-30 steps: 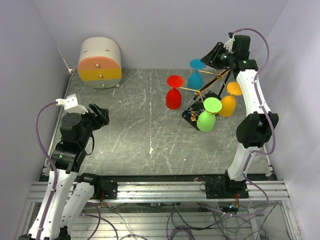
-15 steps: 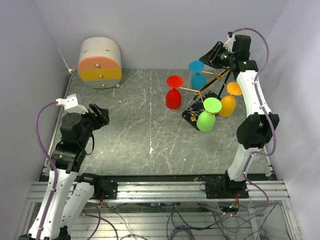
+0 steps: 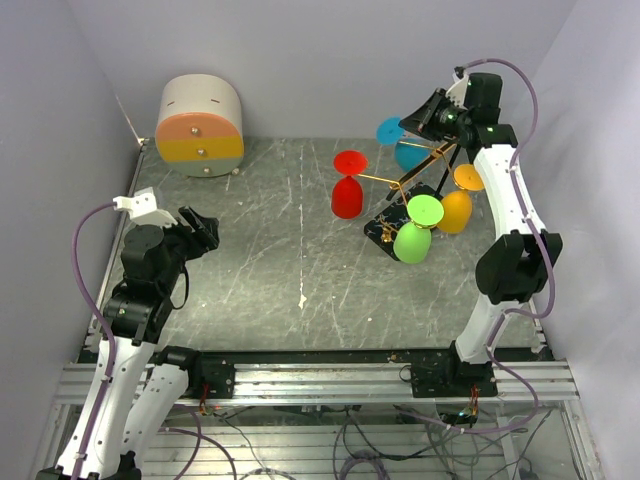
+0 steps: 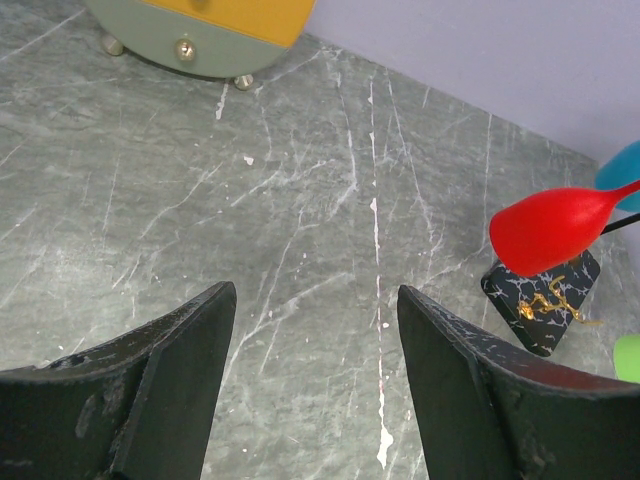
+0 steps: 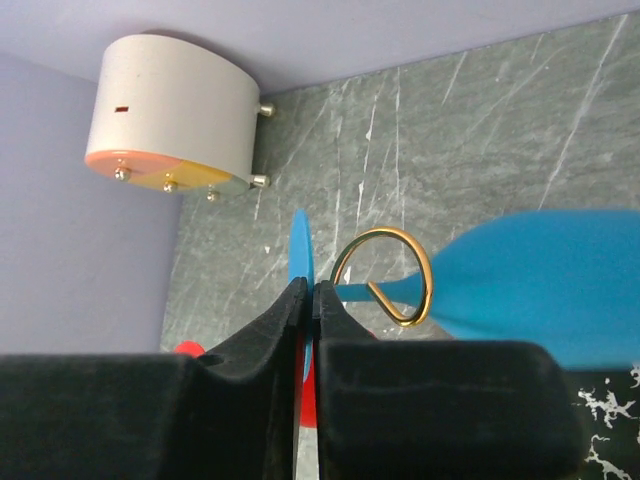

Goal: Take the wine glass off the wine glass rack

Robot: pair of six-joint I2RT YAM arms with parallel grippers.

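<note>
The wine glass rack [image 3: 405, 180] has gold wire arms on a black post and a black square base [image 3: 386, 231]. Blue [image 3: 408, 155], red [image 3: 347, 196], green [image 3: 411, 242] and orange [image 3: 456, 212] wine glasses hang from it upside down. My right gripper [image 3: 412, 120] is at the rack's far arm, shut on the thin foot disc [image 5: 299, 250] of the blue wine glass [image 5: 540, 275]. The blue stem passes through the gold scroll loop [image 5: 385, 231]. My left gripper [image 3: 205, 228] hovers open over the table's left side, holding nothing.
A rounded drawer chest [image 3: 200, 125] with orange and yellow fronts stands at the back left, by the wall. In the left wrist view the red glass [image 4: 550, 228] and rack base [image 4: 540, 300] lie to the right. Purple walls close in on both sides.
My right gripper's jaws have shut on the blue glass's foot disc, and the blue bowl has swung a little to the right. The left arm has not moved.
</note>
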